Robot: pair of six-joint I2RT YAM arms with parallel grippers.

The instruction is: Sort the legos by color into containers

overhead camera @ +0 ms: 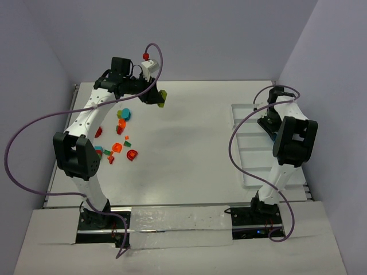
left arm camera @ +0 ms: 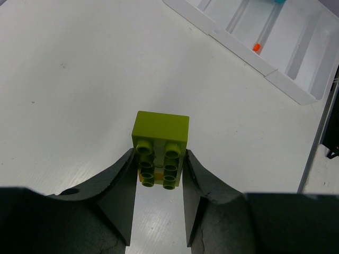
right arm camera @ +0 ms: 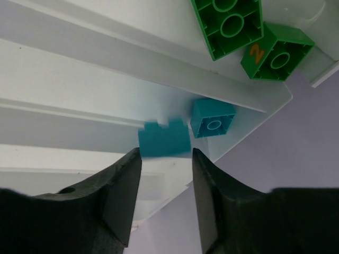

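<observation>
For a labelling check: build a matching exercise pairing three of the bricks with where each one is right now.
1. lime green brick
2. blurred teal brick
3. dark green brick marked 2

A. lying in the white tray beside another green one
B. clamped in the left gripper
C. just past the tips of the right gripper, over the tray

Pairs: 1-B, 2-C, 3-A

Left pincer [left arm camera: 160,164] clamped on lime brick [left arm camera: 161,127], well left of tray [overhead camera: 258,154]; right pincer [right arm camera: 166,153] over tray, grip unclear.
</observation>
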